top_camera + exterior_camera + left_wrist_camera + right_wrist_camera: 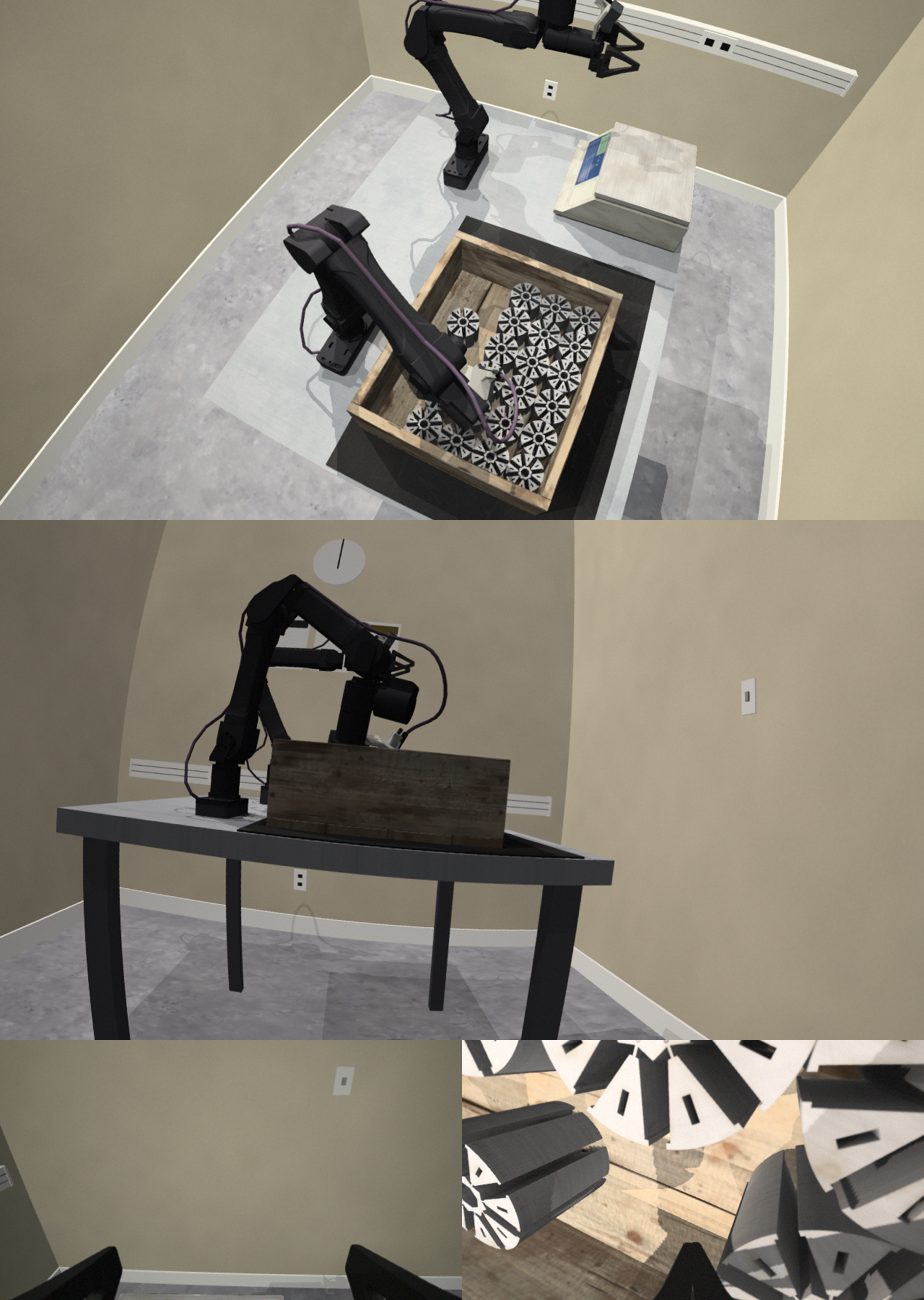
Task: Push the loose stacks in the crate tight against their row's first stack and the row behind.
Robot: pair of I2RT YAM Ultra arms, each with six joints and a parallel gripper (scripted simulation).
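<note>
Fingers of the right arm are clenched together, grasping nothing, inside the crate.

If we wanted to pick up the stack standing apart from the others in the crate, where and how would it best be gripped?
I'd grip the lone stack around its upper sides, coming from straight above: it stands upright, round and grooved, with crate walls around it.
</note>
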